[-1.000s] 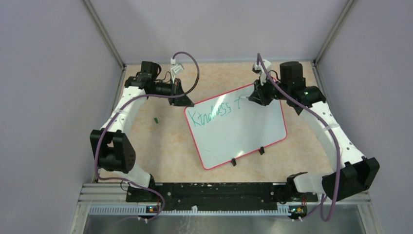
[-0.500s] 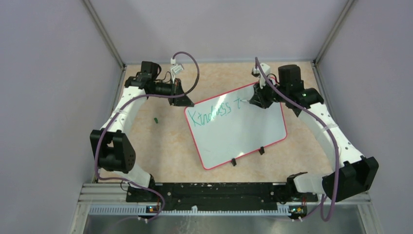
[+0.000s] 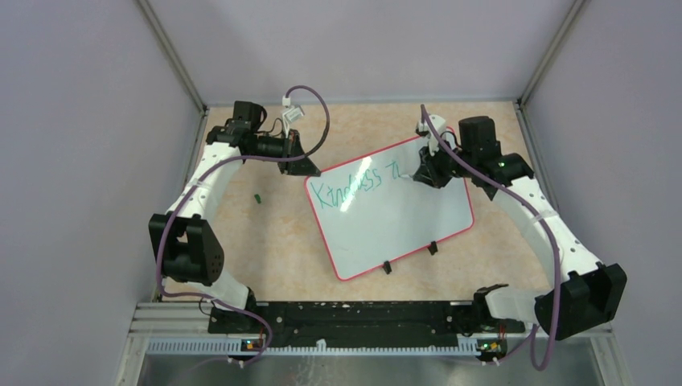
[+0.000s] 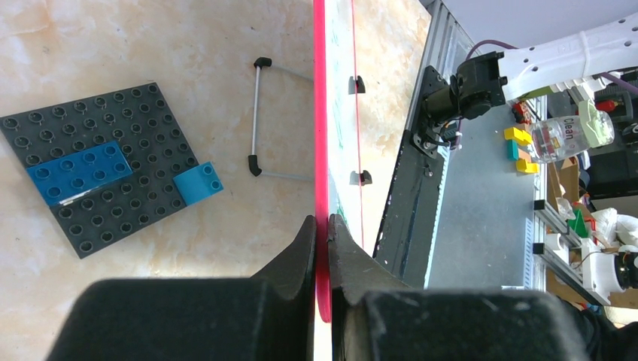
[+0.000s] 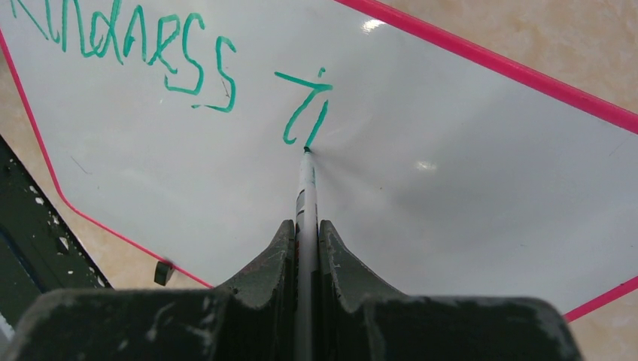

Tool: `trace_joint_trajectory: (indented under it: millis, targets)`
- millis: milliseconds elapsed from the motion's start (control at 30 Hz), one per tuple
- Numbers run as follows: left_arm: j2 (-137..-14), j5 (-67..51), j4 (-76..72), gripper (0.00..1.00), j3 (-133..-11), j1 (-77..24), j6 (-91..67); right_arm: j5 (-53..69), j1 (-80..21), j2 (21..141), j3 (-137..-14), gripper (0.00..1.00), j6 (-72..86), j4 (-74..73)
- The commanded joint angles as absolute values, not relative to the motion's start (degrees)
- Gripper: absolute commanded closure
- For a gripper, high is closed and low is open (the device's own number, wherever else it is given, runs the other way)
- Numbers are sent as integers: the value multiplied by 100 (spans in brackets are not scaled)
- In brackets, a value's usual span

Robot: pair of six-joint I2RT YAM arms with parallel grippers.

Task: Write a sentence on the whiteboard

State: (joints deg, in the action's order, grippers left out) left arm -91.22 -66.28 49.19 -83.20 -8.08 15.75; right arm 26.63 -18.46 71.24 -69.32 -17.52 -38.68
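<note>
whiteboard (image 3: pixel 402 221) sits on the table (image 3: pixel 273 241) at a slant, its long axis running from the left arm's side up toward the far right. can't tell from these views whether it's flat or propped. your left gripper (image 4: pixel 322 219) has its fingers squeezed onto the red rim at the far-left corner, with the rim sandwiched between them, so that corner looks pinned. your right gripper (image 5: pixel 305 226) is clamped on the marker (image 5: pixel 304 192). the shaft runs straight out along the fingers, and the tip is down on the board, touching the bottom of the last green stroke.

the sentence (image 3: pixel 358 183) right now reads "kindness" plus a few short strokes of the next word, all along the far edge. what matters for the next stroke: the blank board is on the side of the tip away from the left gripper, further along that slanted axis. i'd say you follow the tilt of the line, not the table edge. the right arm is the nearer one and already on it. line 2 probably goes lower down, toward the near edge with the 2 black clips (image 3: pixel 432 248).
</note>
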Motion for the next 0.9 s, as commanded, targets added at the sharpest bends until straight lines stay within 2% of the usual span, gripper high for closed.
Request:
trace_joint_trajectory:
  millis: [0,533,867]
  targets:
    - [-9088,-6662,5086,100,-8311,-1002,1622,2612,-1816,7038,-7060,100,-1774,-3692]
    - [-9097,-6640,5083,100,-8327,-1006,1621,2407,-1807,7386,-7616,100,-1708,-3500]
    - [-9123,-6636,5094,100,-8335,-1010,1626,2215,-1648,7327,-7549,100,-1843,-3633]
